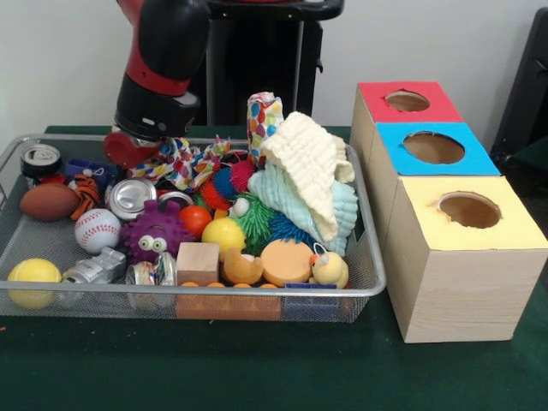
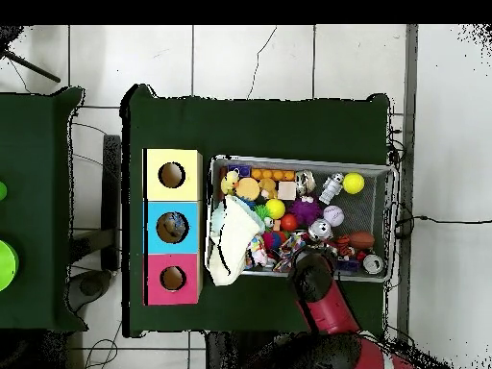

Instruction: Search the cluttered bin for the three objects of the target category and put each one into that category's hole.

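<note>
**Ana:** Front view first: the wire bin (image 1: 364, 257) is packed — baseball (image 1: 98, 229), yellow ball (image 1: 34, 276), cans (image 1: 131, 197), folded cloths (image 1: 310, 175), wooden block (image 1: 198, 262). Nothing says which category is the target, so the task's things cannot be singled out; all of them appear to lie in the bin.

**Ben:** Progress, then?

**Ana:** Judged from this, early. The red hole (image 1: 408, 101), blue hole (image 1: 434, 146) and yellow hole (image 1: 469, 209) show only dark insides, so what has already gone in cannot be told.

**Ben:** Orientation?

**Ana:** The bin's long axis runs left to right, and the three boxes line up front to back just beside its right end.

**Ben:** And the gripper?

**Ana:** The gripper (image 1: 128, 147) is low over the bin's far left corner, near a patterned cloth (image 1: 184, 161). Whether it is spread or clamped cannot be told. The overhead view shows the arm (image 2: 322, 293) reaching in, all on the green bench (image 2: 269, 120).
</note>
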Controlling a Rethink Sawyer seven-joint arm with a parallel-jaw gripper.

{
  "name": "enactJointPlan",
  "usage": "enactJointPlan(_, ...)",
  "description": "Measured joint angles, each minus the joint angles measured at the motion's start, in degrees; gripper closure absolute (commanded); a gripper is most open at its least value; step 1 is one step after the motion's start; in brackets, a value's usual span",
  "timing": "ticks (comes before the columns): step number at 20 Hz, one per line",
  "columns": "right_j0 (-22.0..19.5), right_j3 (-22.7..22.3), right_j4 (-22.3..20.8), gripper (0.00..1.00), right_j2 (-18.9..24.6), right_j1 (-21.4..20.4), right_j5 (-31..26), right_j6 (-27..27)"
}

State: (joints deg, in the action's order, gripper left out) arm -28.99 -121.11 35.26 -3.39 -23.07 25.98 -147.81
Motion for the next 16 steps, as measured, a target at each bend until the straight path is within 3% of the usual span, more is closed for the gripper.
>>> enactJointPlan(16,2.4,3.1,0.6,1.00,-1.7,2.7,3.4,0.0)
